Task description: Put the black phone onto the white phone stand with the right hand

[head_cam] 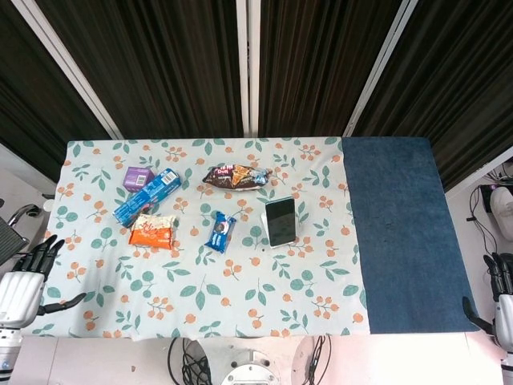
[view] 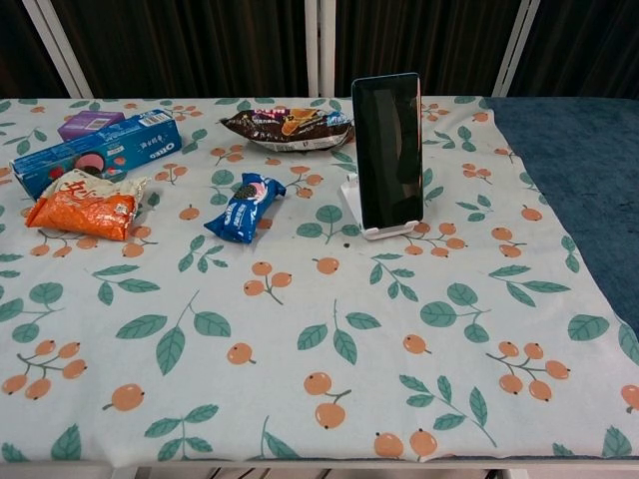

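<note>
The black phone stands upright, leaning back on the white phone stand near the middle of the table; the head view shows the same phone on the stand. My right hand is far off at the lower right, beyond the table's corner, fingers apart and holding nothing. My left hand hovers off the table's left front corner, fingers spread and empty. Neither hand shows in the chest view.
Left of the phone lie a blue cookie packet, an orange snack bag, a blue Oreo box and a purple box. A dark chip bag lies behind. A blue mat covers the table's right part.
</note>
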`<act>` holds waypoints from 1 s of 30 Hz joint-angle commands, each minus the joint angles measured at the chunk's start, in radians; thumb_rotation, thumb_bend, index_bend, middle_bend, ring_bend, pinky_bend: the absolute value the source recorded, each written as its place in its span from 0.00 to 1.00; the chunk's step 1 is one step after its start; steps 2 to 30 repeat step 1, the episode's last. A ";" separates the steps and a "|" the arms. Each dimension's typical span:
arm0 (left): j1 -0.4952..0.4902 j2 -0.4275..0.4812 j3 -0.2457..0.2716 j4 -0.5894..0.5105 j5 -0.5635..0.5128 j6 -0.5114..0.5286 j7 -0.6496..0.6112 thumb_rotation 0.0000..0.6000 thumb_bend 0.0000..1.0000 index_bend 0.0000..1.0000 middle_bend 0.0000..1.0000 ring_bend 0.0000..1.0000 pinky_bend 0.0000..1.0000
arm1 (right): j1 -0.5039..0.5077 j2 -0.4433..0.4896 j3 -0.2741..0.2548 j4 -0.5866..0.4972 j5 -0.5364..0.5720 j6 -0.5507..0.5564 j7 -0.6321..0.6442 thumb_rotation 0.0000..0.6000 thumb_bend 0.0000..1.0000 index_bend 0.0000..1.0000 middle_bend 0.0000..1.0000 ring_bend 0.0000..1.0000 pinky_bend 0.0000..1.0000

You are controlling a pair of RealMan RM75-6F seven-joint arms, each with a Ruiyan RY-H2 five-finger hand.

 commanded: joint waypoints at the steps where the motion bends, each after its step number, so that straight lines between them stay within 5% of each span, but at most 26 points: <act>1: -0.003 0.000 0.001 0.001 0.000 -0.007 0.003 0.53 0.08 0.03 0.03 0.10 0.25 | -0.005 0.004 0.016 0.005 -0.015 -0.020 -0.009 1.00 0.29 0.00 0.00 0.00 0.00; 30: -0.003 0.000 0.001 0.001 0.000 -0.007 0.003 0.53 0.08 0.03 0.03 0.10 0.25 | -0.005 0.004 0.016 0.005 -0.015 -0.020 -0.009 1.00 0.29 0.00 0.00 0.00 0.00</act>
